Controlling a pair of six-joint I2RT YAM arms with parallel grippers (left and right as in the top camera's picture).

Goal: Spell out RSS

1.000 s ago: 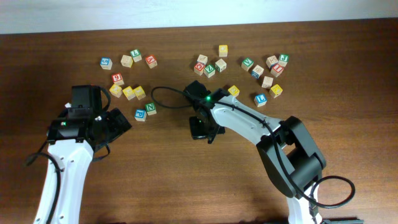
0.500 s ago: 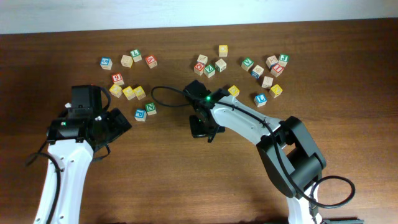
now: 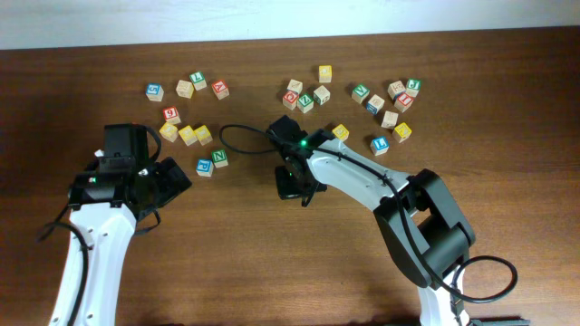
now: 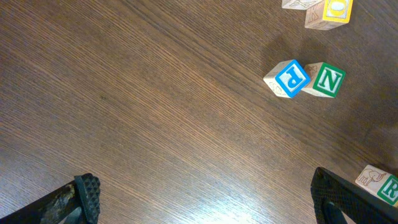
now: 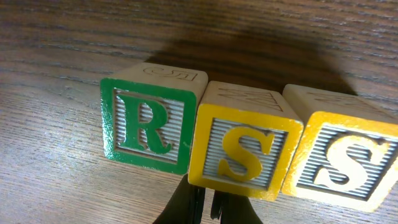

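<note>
The right wrist view shows three cubes side by side in a row on the table: a green-faced R cube (image 5: pixel 149 124), a yellow-faced S cube (image 5: pixel 245 146) and a second yellow S cube (image 5: pixel 342 162). My right gripper (image 5: pixel 204 200) is shut with nothing in it. Its tips sit low at the front of the middle cube. From overhead, the right gripper (image 3: pixel 292 186) covers the row. My left gripper (image 3: pixel 177 177) stands wide open over bare wood (image 4: pixel 206 199). A corner of the R cube (image 4: pixel 380 185) shows at its right edge.
A blue P cube (image 4: pixel 289 78) and a green N cube (image 4: pixel 326 79) lie together ahead of the left gripper. Several loose cubes are scattered at the back left (image 3: pixel 186 134) and back right (image 3: pixel 390 100). A black cable (image 3: pixel 237 145) loops near the right wrist.
The right gripper has crept very slightly left and back. The left arm and the loose cubes have not moved.
</note>
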